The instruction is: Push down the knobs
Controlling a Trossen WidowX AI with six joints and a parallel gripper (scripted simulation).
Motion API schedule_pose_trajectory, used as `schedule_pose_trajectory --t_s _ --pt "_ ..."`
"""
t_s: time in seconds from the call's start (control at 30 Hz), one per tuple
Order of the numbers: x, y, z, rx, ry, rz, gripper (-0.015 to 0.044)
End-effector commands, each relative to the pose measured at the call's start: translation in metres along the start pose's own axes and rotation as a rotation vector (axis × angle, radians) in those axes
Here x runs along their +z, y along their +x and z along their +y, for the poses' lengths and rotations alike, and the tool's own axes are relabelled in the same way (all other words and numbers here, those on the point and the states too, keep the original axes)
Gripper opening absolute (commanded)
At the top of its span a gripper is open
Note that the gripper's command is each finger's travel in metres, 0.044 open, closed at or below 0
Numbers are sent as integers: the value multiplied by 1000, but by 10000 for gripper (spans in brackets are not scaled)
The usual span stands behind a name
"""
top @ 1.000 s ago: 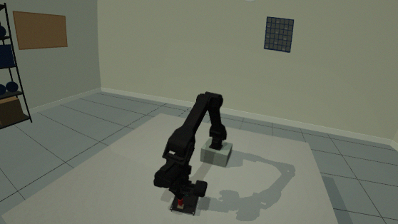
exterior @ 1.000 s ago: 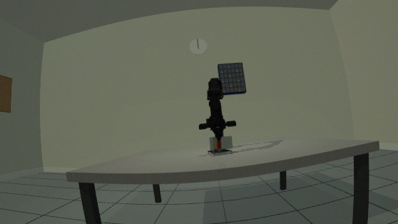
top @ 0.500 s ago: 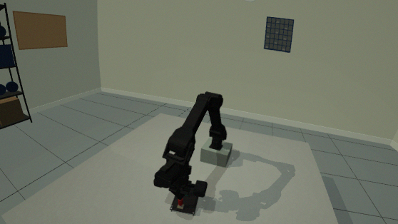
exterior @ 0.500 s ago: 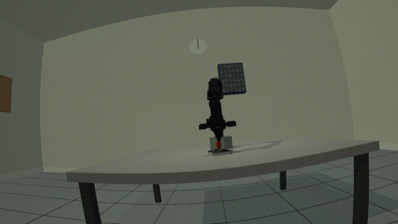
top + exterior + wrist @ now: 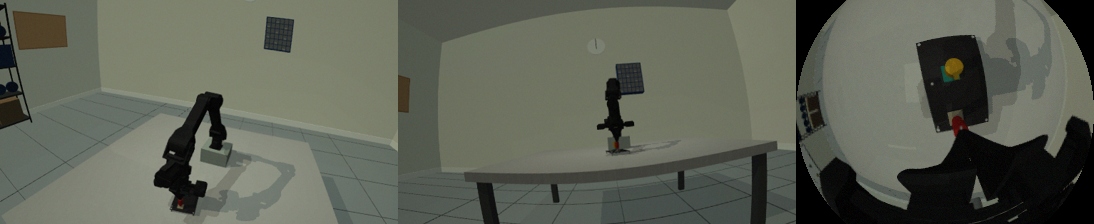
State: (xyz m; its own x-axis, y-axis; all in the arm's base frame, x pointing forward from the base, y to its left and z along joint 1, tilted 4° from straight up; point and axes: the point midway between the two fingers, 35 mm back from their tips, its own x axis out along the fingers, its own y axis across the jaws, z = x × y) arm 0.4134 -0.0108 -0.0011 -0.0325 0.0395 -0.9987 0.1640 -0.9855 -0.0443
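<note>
The dark circuit board point(image 5: 190, 207) point(image 5: 927, 57) stands on the table. The red knob point(image 5: 180, 202) point(image 5: 617, 145) point(image 5: 957, 123) is upright over the beige potentiometer point(image 5: 180, 207) point(image 5: 953, 115) near one board end. The yellow knob point(image 5: 954, 66) is over the teal potentiometer point(image 5: 946, 76) toward the other end; in the exterior view it shows beside the red one. My gripper point(image 5: 180, 197) point(image 5: 616, 140) point(image 5: 962, 132) is shut, its tips pointing down at the top of the red knob with no visible gap. The tips partly cover that top, so contact is unclear. Both knobs' seating gaps are too small to tell.
The pale table point(image 5: 135, 171) point(image 5: 558, 168) carries the arm's light grey base block point(image 5: 214, 157) behind the board. The arm's shadow falls beside the board. A shelf rack point(image 5: 14, 71) stands far off at the left.
</note>
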Motion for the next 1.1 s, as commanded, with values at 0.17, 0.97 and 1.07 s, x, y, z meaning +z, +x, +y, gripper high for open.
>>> schedule_pose_trajectory --t_s 0.17,0.97,1.07 --pt "0 11 1 4 5 -6 0" --pt "0 14 1 4 5 -6 0" --pt "0 15 1 4 5 -6 0"
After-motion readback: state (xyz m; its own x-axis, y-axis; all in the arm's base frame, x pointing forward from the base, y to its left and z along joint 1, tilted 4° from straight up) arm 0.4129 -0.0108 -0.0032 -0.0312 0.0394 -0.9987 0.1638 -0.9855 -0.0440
